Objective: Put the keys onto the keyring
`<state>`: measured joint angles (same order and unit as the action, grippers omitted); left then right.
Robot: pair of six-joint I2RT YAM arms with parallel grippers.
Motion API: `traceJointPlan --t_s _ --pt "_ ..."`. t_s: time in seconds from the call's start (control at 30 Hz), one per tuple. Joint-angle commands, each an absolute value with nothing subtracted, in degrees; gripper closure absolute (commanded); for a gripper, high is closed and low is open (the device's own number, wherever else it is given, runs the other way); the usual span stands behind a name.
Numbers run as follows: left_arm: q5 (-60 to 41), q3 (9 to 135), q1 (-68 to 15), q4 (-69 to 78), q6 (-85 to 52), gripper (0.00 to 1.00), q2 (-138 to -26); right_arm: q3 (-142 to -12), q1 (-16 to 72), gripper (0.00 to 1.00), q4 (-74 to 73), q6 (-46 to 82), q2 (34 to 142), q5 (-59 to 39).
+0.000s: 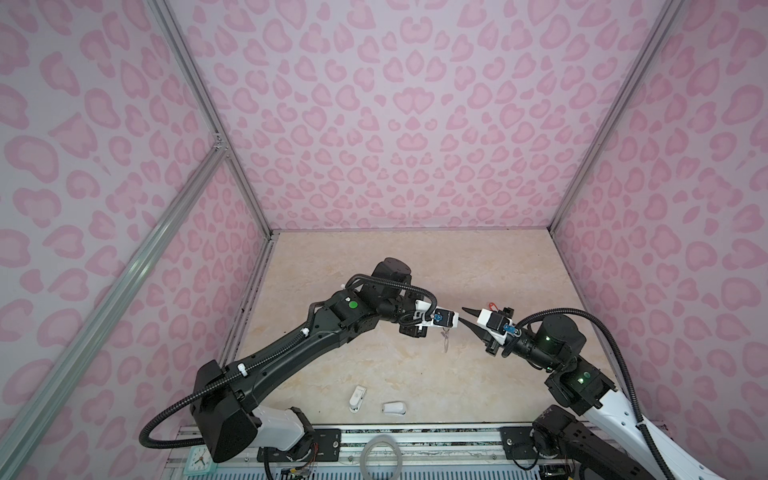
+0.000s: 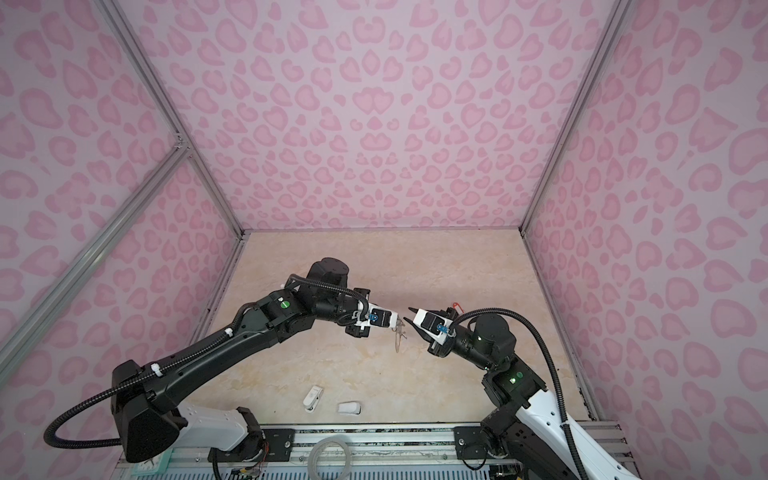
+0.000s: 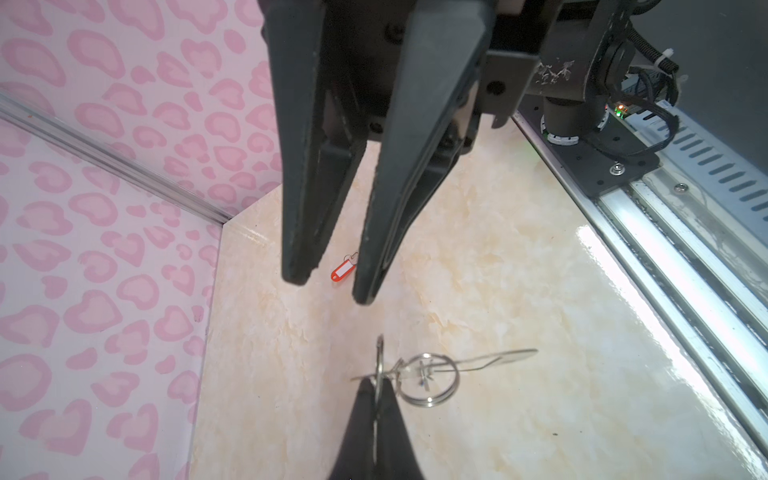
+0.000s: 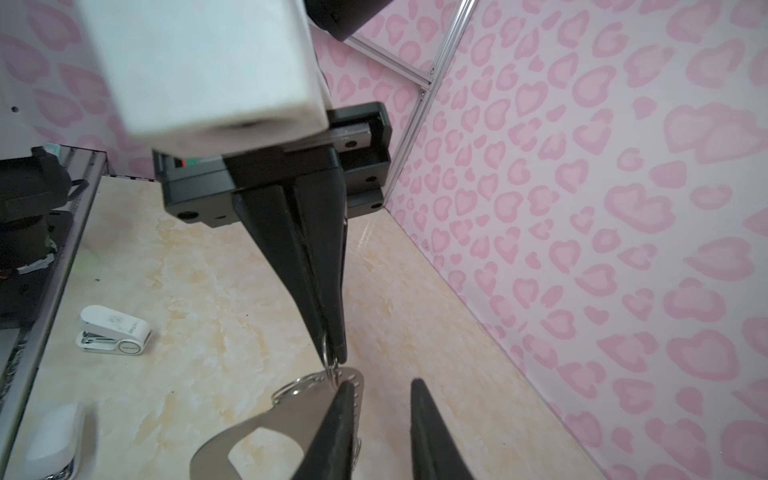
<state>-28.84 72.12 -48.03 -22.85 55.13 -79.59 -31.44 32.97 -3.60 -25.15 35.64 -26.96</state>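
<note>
My left gripper [image 3: 376,384] is shut on a small wire split ring of the keyring [image 3: 432,376], which shows edge-on in the left wrist view. In the right wrist view the keyring [image 4: 266,411] is a flat grey plate with an oval cut-out, hanging from the left gripper [image 4: 334,359]. My right gripper [image 4: 382,384] is open at the plate's ringed edge; one finger [image 4: 338,419] overlaps the plate and nothing sits between the two. In both top views the grippers [image 1: 457,322] [image 1: 466,316] meet tip to tip above mid-table. A red-orange key tag [image 1: 493,305] [image 3: 343,270] lies on the table behind the right gripper.
Two small white plastic pieces [image 1: 357,397] [image 1: 394,408] lie near the table's front edge. A metal rail [image 1: 415,432] runs along the front, with a pale grey hoop [image 1: 380,457] and a small clock [image 1: 199,461] on it. Pink patterned walls enclose the table.
</note>
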Motion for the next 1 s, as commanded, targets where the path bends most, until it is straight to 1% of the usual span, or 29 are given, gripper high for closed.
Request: traceJointPlan --t_s 0.0,0.17,0.63,0.97 --pt "-28.5 73.3 -48.0 -23.7 54.4 0.97 -80.1 -31.4 32.9 0.73 -1.8 -25.8 36.0 -26.5" --pt "-28.7 73.8 -47.6 -24.4 54.1 0.97 -80.6 -32.5 33.2 0.75 -2.7 -24.9 39.1 -29.9" --pt "-28.4 74.2 -47.6 -24.6 52.3 0.97 -81.5 -31.8 34.0 0.81 -8.5 -23.7 42.1 -29.8" --pt "-28.7 74.7 -47.6 -24.8 52.6 0.97 -81.8 -32.9 34.0 0.83 -8.4 -23.8 45.2 -30.7"
